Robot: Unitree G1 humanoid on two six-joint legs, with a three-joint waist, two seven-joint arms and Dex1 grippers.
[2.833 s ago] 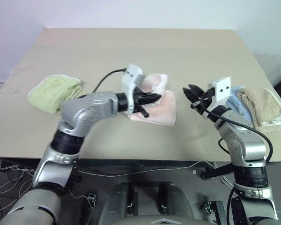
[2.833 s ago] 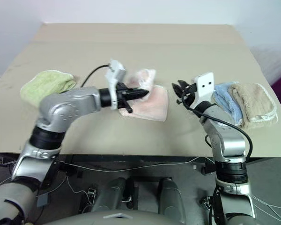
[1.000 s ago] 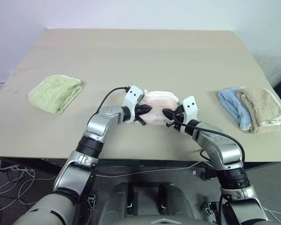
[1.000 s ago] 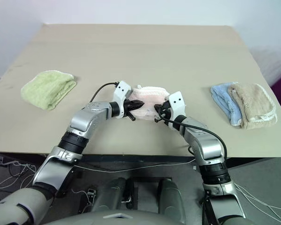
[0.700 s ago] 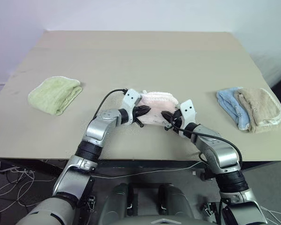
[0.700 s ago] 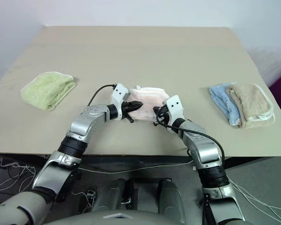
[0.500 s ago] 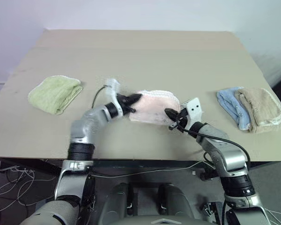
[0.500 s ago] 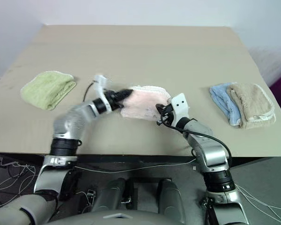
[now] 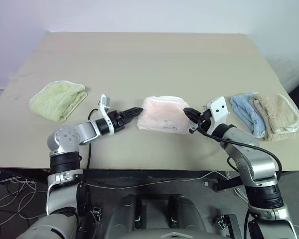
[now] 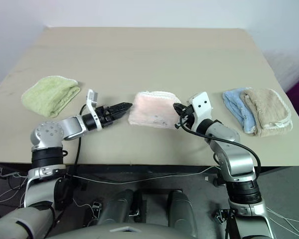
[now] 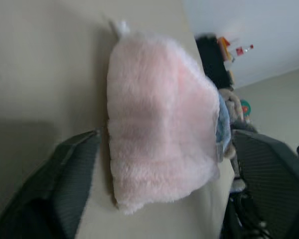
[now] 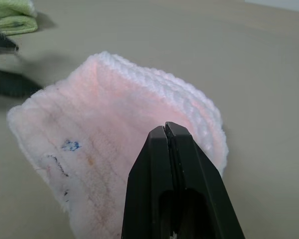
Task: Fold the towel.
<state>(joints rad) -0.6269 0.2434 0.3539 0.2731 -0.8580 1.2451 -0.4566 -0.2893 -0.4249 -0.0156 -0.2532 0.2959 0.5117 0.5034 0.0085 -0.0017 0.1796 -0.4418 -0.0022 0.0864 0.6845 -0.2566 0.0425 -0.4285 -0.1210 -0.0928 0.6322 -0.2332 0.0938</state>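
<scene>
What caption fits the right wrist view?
Shut right gripper poised before the folded pink towel on the table.

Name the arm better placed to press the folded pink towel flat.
Right. The right gripper is shut, its tips at the pink towel's edge. The left gripper is open and stands apart from the towel.

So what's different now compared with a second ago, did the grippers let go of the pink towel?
Both have drawn back off the towel. The left gripper swung away to the towel's left and now stands open. The right gripper pulled back to its right, fingers shut on nothing. The towel lies folded on the table. The green towel, blue towel and beige towel stayed put.
</scene>
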